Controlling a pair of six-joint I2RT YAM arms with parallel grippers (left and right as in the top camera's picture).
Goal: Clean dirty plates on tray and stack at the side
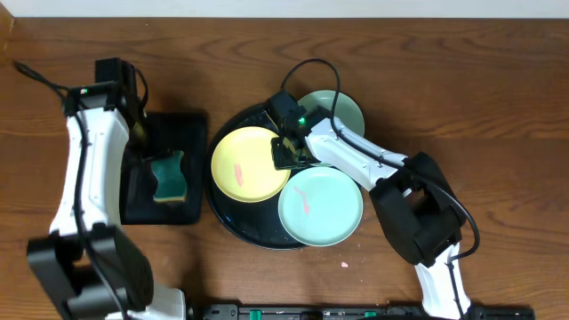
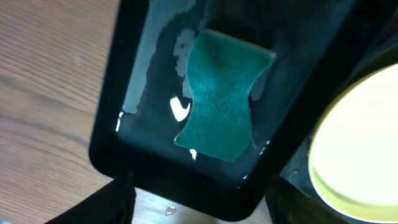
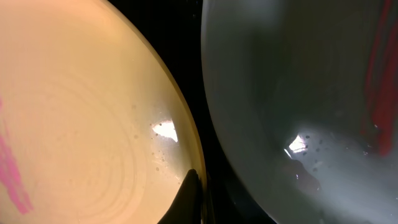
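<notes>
The round black tray (image 1: 228, 212) holds a pale yellow plate (image 1: 244, 164) with a pink smear and an aqua plate (image 1: 322, 209) with a pink smear. A second mint plate (image 1: 347, 111) lies at the tray's back, partly under my right arm. My right gripper (image 1: 289, 153) is at the yellow plate's right rim. In the right wrist view one finger (image 3: 191, 194) lies over the yellow plate's (image 3: 81, 112) rim, beside the aqua plate (image 3: 298, 81); the other finger is just outside the rim. My left gripper (image 1: 142, 133) is open and empty above the green sponge (image 1: 167, 176).
The sponge (image 2: 217, 99) lies in a wet rectangular black tray (image 2: 155, 180) left of the round tray. My left gripper's fingers (image 2: 199, 202) hang above that tray. A small pink crumb (image 1: 342, 264) lies on the wooden table (image 1: 498, 98) in front of the round tray.
</notes>
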